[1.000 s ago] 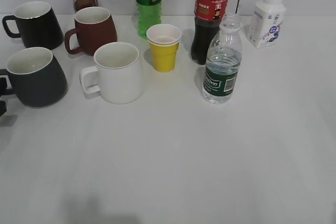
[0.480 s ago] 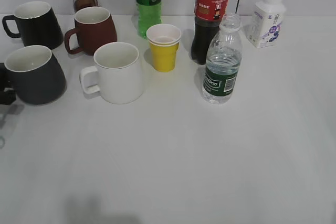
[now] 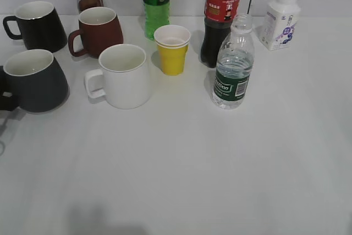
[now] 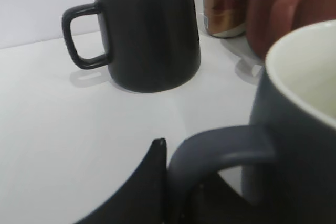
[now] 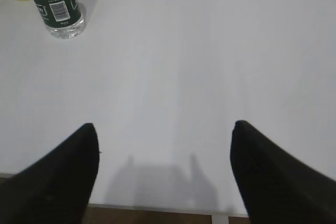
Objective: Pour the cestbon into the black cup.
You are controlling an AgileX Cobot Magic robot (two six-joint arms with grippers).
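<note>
Left gripper (image 4: 176,192) at black cup (image 4: 294,124) handle.

A white mug (image 3: 121,76) stood beside a yellow paper cup (image 3: 172,49); behind them were a maroon mug (image 3: 98,30), a glossy black mug (image 3: 37,25), a cola bottle (image 3: 220,17), a green soda bottle (image 3: 154,1) and a white milk bottle (image 3: 280,20)

Left pincer (image 4: 176,182) closed around a mug handle; right pincer (image 5: 164,169) spread wide, empty

White table (image 3: 181,169): mugs, yellow cup (image 3: 172,49), bottles, cestbon (image 3: 232,65), black cup (image 3: 34,80).
</note>
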